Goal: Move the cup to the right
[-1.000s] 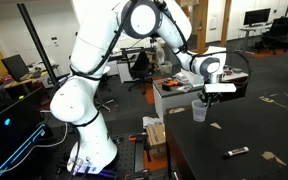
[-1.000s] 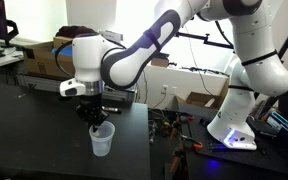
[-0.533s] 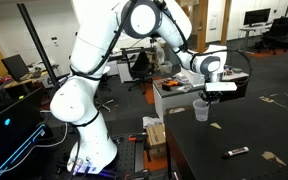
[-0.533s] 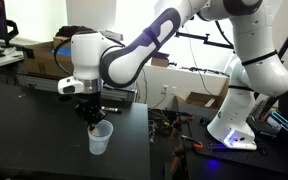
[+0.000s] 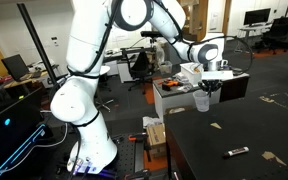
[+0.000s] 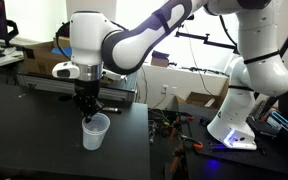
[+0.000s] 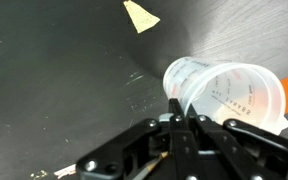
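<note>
The cup [image 6: 95, 131] is a small translucent whitish plastic cup with a wider rim. My gripper [image 6: 88, 113] is shut on its rim and holds it off the dark table [image 6: 24, 140]. In an exterior view the cup [image 5: 202, 101] hangs under the gripper [image 5: 207, 89] above the table's far-left corner. In the wrist view the cup [image 7: 229, 95] lies tilted, its open mouth toward the camera, with the two fingers [image 7: 177, 108] pinched together on its wall.
A small dark bar-shaped object [image 5: 236, 152] lies on the table [image 5: 234, 130] with pale scraps nearby [image 5: 276, 159]. A tan paper scrap [image 7: 140, 15] lies on the table in the wrist view. A cluttered cart [image 5: 174, 90] stands behind the table.
The gripper has carried the cup: a little up in both exterior views, and the wrist has turned. It stays shut on the rim.
</note>
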Controlling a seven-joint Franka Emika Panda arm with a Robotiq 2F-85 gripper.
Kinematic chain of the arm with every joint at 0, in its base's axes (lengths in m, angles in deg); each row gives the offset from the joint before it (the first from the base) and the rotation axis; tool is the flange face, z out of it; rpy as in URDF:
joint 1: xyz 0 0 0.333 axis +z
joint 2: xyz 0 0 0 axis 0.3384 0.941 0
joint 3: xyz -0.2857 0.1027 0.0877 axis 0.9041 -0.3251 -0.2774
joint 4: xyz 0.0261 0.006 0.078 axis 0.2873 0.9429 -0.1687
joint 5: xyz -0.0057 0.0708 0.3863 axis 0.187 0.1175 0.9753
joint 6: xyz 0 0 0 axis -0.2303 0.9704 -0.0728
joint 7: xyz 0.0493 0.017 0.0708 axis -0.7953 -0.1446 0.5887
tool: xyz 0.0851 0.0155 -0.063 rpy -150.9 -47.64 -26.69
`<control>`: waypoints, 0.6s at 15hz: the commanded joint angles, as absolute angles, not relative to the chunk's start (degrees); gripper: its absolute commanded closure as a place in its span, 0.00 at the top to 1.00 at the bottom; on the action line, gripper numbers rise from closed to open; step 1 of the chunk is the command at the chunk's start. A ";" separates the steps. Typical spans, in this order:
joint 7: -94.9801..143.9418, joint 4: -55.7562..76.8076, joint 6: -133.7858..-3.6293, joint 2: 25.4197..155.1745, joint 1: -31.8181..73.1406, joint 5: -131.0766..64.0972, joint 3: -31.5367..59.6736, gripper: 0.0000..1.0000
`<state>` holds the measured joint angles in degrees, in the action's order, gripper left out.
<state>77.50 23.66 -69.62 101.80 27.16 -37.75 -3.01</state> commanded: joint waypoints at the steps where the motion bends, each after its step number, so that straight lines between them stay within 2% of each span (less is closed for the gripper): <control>1: 71.59 28.37 -68.05 93.89 26.82 -36.53 -2.60 0.01; 9: 65.52 32.28 -66.83 87.08 22.79 -33.29 0.40 0.01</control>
